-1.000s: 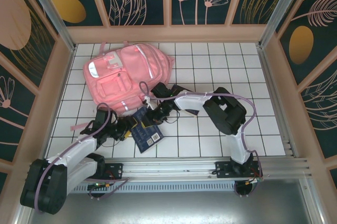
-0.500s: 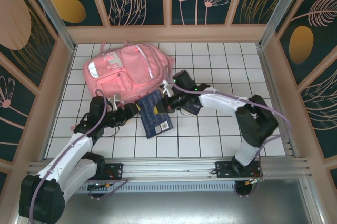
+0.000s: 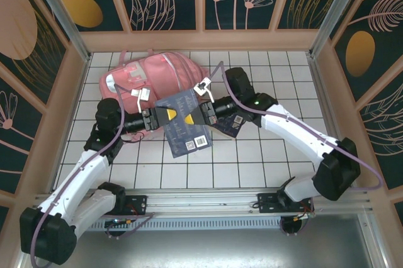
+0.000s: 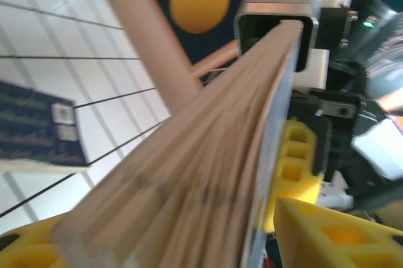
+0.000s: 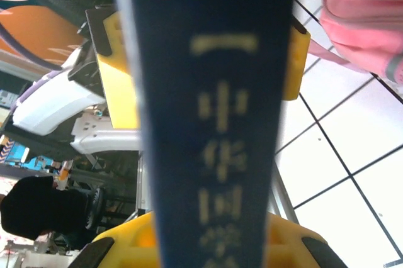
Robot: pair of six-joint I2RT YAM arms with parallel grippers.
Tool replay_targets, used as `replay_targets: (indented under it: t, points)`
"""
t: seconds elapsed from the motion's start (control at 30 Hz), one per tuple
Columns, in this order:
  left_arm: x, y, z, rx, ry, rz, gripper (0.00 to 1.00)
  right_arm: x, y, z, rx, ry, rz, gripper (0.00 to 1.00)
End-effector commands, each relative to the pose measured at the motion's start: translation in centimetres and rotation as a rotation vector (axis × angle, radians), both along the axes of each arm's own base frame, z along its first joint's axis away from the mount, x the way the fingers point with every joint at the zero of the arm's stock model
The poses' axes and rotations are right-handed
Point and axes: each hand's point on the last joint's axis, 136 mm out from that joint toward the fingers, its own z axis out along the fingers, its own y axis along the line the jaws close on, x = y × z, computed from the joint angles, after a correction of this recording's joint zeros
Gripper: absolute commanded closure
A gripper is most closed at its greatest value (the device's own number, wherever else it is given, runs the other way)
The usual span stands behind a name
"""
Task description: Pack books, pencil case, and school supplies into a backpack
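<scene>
Over the tiled worktop (image 3: 252, 161), just in front of the pink backpack (image 3: 135, 85), holding a navy book (image 3: 186, 126) up in the air between both hands. Pinching its spine side with the right hand (image 3: 201, 114), closed narrow on the covers, so apparently carrying the weight from there. Straddling the page edge with the left hand (image 3: 166, 117), setting yellow fingers (image 4: 315, 230) either side of the pages; not managing to tell whether squeezing or merely steadying. Keeping the book roughly flat, showing its cover and barcode label to the overhead camera, presumably sharing it between two hands to stop it sagging or swinging on the way to the bag. Leaving a second navy book (image 3: 228, 128) lying on the tiles under the right arm, waiting its turn. Hovering the lifted book right beside the backpack's near side, though not spotting an open mouth from above, so judging the opening as the tricky part ahead. Not putting anything inside yet.
</scene>
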Motion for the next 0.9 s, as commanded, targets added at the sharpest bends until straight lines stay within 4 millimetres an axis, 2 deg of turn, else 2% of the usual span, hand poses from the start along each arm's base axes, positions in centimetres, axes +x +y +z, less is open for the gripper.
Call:
replay_targets:
  t: [0.0,0.13,0.23,0.33,0.47,0.5,0.53,0.6,0.67,0.77,0.8,0.87]
  points:
    - [-2.3,-0.7,4.7,-0.099,-0.162,-0.112,0.48,-1.2,-0.9,3.1,0.065,-0.07,0.038,1.0]
    - [-3.6,-0.5,6.8,-0.14,-0.249,-0.128,0.75,-1.1,-1.4,3.0,0.061,-0.081,0.019,1.0]
    - [-4.1,-0.7,6.9,-0.147,-0.264,-0.148,1.0,-1.0,-1.6,2.8,0.055,-0.085,0.007,1.0]
    - [-3.9,-0.7,6.8,-0.148,-0.273,-0.134,1.0,0.2,-1.9,2.7,0.04,-0.105,-0.054,1.0]
    - [-3.1,0.0,8.8,-0.195,-0.326,-0.042,1.0,2.5,-2.7,3.7,0.119,-0.121,-0.217,0.5]
    - [-2.8,0.3,9.6,-0.221,-0.337,-0.003,1.0,2.8,-2.8,4.1,0.167,-0.112,-0.256,0.4]
    - [-2.2,0.7,10.3,-0.247,-0.341,0.042,1.0,2.9,-3.1,4.7,0.214,-0.108,-0.291,0.35]
    - [-1.5,1.5,11.8,-0.318,-0.343,0.116,1.0,3.2,-3.9,6.1,0.323,-0.12,-0.372,0.31]
    - [-0.6,2.6,12.8,-0.401,-0.327,0.196,1.0,3.4,-5.7,7.9,0.463,-0.129,-0.486,0.3]
    - [0.5,3.6,13.2,-0.486,-0.295,0.264,1.0,2.2,-7.9,9.7,0.673,-0.17,-0.593,0.25]
    - [0.7,3.8,13.3,-0.497,-0.29,0.274,1.0,1.8,-8.5,9.9,0.725,-0.173,-0.626,0.21]
    - [1.4,3.7,13.1,-0.506,-0.278,0.286,1.0,1.4,-8.6,10.0,0.785,-0.186,-0.67,0.18]
